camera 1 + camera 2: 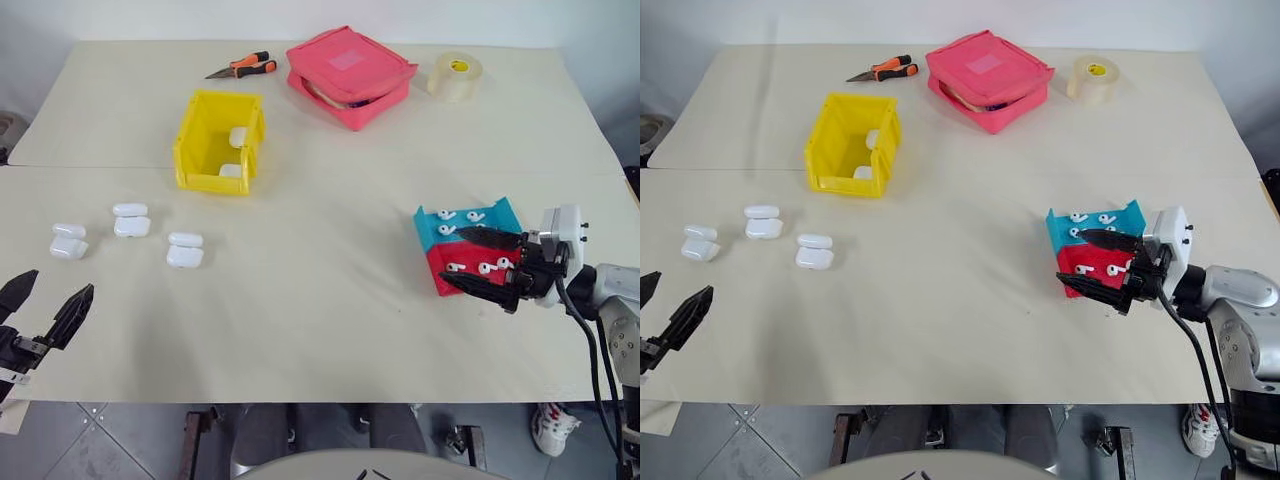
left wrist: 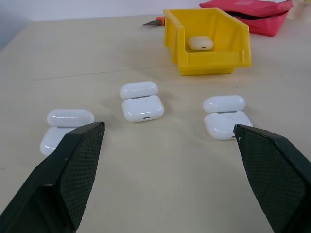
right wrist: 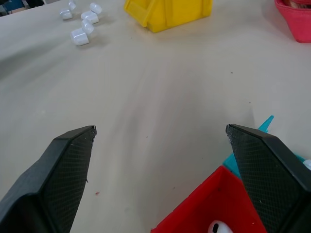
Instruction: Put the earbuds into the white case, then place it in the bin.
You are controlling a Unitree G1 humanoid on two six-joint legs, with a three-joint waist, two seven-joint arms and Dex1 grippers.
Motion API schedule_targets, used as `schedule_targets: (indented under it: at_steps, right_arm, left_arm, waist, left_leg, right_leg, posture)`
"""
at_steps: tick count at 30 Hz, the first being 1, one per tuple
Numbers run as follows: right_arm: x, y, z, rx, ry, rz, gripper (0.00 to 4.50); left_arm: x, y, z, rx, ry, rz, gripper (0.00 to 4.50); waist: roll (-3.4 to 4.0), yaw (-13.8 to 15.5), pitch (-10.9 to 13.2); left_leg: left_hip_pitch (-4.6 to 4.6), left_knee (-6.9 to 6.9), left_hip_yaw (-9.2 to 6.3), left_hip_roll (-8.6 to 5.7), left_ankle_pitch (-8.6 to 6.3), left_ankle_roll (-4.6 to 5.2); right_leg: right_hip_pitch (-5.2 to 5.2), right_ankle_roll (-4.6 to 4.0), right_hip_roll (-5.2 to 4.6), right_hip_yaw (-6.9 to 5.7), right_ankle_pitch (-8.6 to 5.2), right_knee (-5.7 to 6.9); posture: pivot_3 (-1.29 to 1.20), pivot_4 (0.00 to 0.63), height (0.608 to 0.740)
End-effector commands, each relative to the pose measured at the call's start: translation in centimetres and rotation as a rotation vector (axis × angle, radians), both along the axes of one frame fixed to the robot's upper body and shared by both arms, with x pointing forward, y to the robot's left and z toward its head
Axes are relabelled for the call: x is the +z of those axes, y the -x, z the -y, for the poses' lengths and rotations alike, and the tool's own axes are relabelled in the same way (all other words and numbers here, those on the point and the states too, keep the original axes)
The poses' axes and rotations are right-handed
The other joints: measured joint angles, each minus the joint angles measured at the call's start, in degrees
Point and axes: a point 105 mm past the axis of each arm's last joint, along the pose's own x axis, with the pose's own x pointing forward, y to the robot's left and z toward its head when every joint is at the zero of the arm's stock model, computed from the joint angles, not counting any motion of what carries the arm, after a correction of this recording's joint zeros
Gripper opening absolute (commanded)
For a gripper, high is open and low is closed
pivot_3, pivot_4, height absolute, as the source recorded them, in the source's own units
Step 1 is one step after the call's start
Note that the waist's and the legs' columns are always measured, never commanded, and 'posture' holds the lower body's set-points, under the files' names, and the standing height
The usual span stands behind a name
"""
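Beige table: my right gripper hangs wide open over the tray at four o'clock, earbuds unpicked. Left gripper gapes empty at eight. Three open white cases wait; yellow bin at eleven already holds cases.

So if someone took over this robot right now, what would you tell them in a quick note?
Left gripper: open, empty, low at the table's near left edge.
Right gripper: open, empty, over the teal and red tray, where the earbuds lie.
Three white cases lie open on the table left of centre.
Yellow bin already holds two closed cases.
Left: put earbuds into an open case, then place it in the bin.
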Motion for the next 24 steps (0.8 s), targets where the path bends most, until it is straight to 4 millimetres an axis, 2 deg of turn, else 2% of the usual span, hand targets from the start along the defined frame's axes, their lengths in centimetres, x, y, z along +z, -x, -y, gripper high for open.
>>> schedule_targets:
  at_steps: [1,10,15,19,21,24]
  right_arm:
    - [0.6,0.0,-0.1,0.019,0.011,0.027,4.49]
    - [1.3,-1.1,-0.9,0.058,0.003,0.047,4.49]
    - [2.0,-2.5,-1.8,0.073,0.014,0.078,4.49]
    - [2.1,-4.7,-3.4,0.050,0.013,0.126,4.49]
    - [2.2,-4.9,-4.0,0.086,-0.001,0.119,4.49]
    - [2.6,-5.0,-5.0,0.161,-0.013,0.136,4.49]
  left_arm:
    - [1.4,0.6,-0.6,0.031,-0.059,0.041,4.50]
    - [1.6,1.2,-0.9,0.102,-0.048,0.031,4.50]
    - [1.8,1.1,-0.9,0.161,-0.061,-0.005,4.50]
    - [1.8,3.0,-0.4,0.204,-0.045,-0.055,4.50]
    - [1.7,3.6,-0.4,0.225,-0.040,-0.083,4.50]
    - [1.1,5.2,-1.2,0.359,-0.027,-0.190,4.50]
  waist:
    - [0.00,0.01,0.00]
    - [0.00,-0.21,0.00]
    - [0.01,-0.19,0.00]
    - [-0.07,-0.81,-0.01]
    - [-0.06,-1.16,0.01]
    - [-0.06,-1.42,0.01]
  left_leg:
    - [0.00,0.00,0.00,0.00,0.00,0.00]
    - [-0.03,-0.01,0.04,0.01,-0.07,-0.03]
    - [-0.03,0.00,0.03,0.05,-0.07,-0.04]
    - [-0.04,0.00,0.05,0.08,-0.10,-0.09]
    - [-0.07,-0.01,0.05,0.06,-0.11,-0.09]
    - [-0.12,-0.01,0.01,0.07,-0.12,-0.09]
  right_leg:
    - [0.00,0.00,0.00,0.00,0.00,0.00]
    - [0.00,0.01,0.03,0.02,0.00,0.08]
    - [0.00,0.00,0.05,0.00,0.00,0.07]
    - [-0.01,-0.01,0.06,0.04,0.00,0.08]
    - [-0.04,-0.01,0.04,0.03,-0.01,0.06]
    - [-0.05,-0.07,0.06,-0.02,-0.04,0.06]
  posture:
    - [0.00,0.150,0.740]
    - [0.00,0.150,0.740]
    - [0.00,0.150,0.740]
    - [0.00,0.150,0.740]
    - [0.00,0.150,0.740]
    - [0.00,0.150,0.740]
